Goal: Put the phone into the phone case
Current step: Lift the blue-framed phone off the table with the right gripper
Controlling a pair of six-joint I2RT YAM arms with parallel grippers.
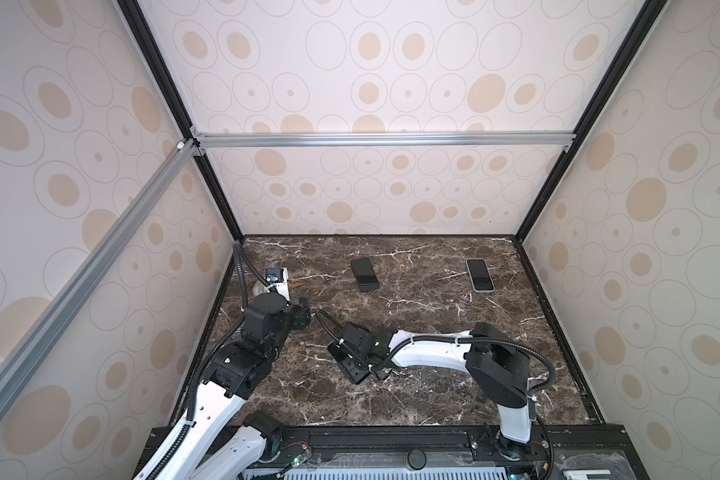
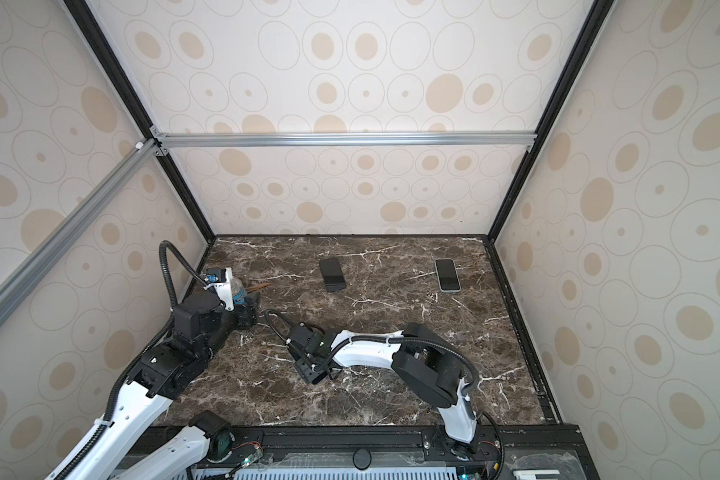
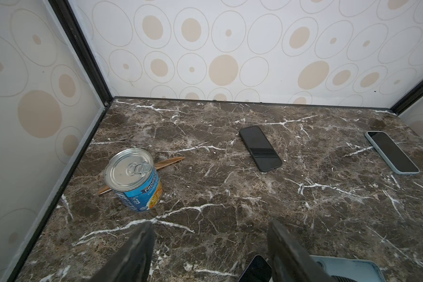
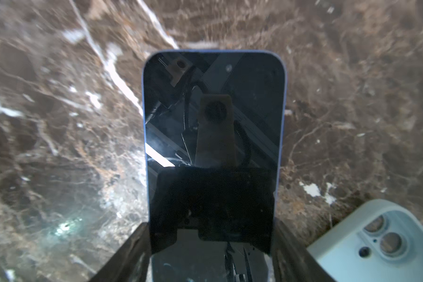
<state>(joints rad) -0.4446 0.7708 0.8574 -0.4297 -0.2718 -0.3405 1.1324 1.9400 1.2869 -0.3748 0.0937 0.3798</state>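
Between the right jaws: blue-edged phone [image 4: 213,122], screen glossy, mirror-smooth glass. Beside them: pale blue phone case [image 4: 340,244], matt plastic. Dark brown veined counter [image 4: 59,146]: polished stone look.

Both top views: high above the near edge of the table [image 1: 433,399], tilted down toward its far edge, far enough to take in all of it. Left wrist: well above the table's near left part, facing its far edge, sharing the black phone [image 3: 260,148] with the top views. Right wrist: very close over a phone [image 4: 213,122] near the table's middle, apparently facing almost straight down, sharing the phone case [image 4: 340,246] with the left wrist.
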